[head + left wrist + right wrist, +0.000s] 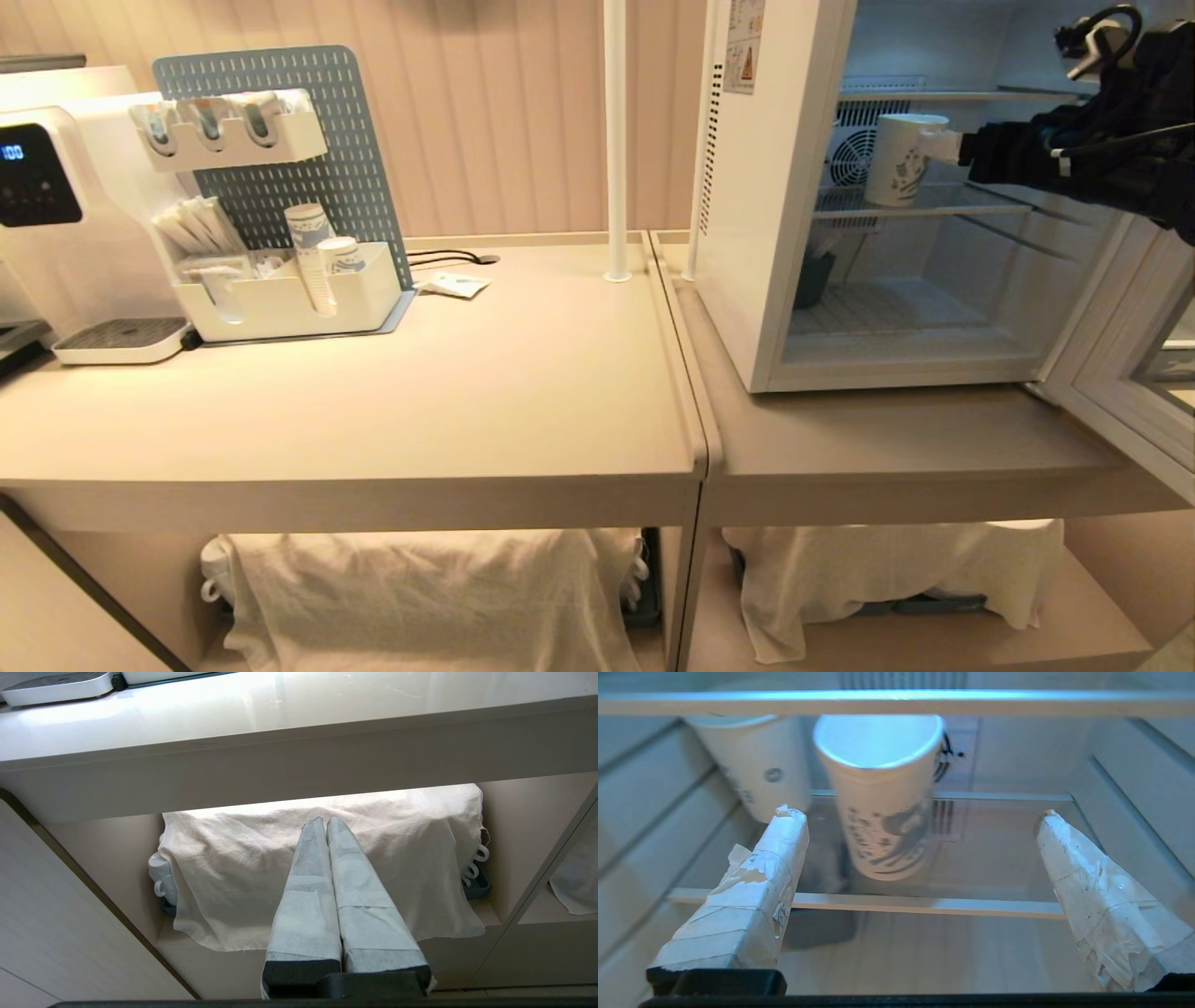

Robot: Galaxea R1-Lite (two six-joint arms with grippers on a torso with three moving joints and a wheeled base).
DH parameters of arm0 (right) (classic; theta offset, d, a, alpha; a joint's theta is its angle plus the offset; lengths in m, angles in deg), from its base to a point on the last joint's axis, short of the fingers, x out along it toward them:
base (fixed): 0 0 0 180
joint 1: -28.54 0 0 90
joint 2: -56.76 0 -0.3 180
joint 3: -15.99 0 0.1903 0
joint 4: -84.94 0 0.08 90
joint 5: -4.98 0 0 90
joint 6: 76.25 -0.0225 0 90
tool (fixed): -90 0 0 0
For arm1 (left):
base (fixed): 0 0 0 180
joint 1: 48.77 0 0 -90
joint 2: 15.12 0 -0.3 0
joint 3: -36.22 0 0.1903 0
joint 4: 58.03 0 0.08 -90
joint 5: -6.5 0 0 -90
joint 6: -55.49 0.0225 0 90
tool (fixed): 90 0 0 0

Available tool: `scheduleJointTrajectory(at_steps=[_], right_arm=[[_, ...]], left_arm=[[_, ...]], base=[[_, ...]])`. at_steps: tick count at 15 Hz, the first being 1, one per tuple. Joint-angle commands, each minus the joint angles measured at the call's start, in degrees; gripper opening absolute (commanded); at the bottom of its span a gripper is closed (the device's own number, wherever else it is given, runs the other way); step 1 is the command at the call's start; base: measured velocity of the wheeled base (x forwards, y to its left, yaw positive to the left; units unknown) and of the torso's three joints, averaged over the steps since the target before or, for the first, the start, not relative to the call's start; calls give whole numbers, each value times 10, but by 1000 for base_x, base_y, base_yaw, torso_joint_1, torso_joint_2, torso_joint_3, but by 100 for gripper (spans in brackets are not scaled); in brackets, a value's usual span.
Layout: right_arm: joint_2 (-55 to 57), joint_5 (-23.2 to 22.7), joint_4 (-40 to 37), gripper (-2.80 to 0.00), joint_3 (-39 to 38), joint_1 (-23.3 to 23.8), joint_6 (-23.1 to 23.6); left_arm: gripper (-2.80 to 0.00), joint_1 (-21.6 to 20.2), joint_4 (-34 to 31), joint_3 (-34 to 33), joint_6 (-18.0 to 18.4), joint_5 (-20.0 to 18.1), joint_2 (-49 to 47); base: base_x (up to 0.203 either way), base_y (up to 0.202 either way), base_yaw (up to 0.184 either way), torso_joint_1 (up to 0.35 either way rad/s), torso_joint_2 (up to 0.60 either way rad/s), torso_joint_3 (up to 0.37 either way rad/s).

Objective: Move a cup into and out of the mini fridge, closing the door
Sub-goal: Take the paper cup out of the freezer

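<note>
Surroundings: pale ribbed wall behind two beige tables (523, 392) set side by side, a white pole (615, 140) standing at their far joint.
Mini fridge (756, 215): stood on the right table, interior exposed, round fan on the rear wall.
Door (1111, 373): swung wide to the right, its pale frame reaching toward the near edge.
Cup (901, 159): upright on the middle glass shelf inside the fridge, blue swirl facing outward; a second paper cup showed behind it by the left wall in the right wrist view.
Right gripper (920, 816): reached in from the right at shelf level, taped fingers (756, 891) spread wide on either side of the cup (882, 798), apart from it, grasping nothing.
Left gripper (326, 823): parked low before the left table, fingers pressed together, empty, pointing at a cloth (317, 868) draped over mugs on the lower shelf.
Far left: white dispenser (56, 205) and a blue pegboard organiser (280, 196) holding stacked paper cups (311, 257).
</note>
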Motion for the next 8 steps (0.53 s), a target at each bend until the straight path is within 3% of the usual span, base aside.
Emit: scheduleJointTrajectory(at_steps=[1,8], right_arm=[[19,-1,1,0,11,6,0],[60,0,1,0,45,7,-4]], left_arm=[[-280,0,0,0,0,0,-1],[-280,0,0,0,0,0,-1]], base=[[0,0,0,0,0,0],[0,0,0,0,0,0]])
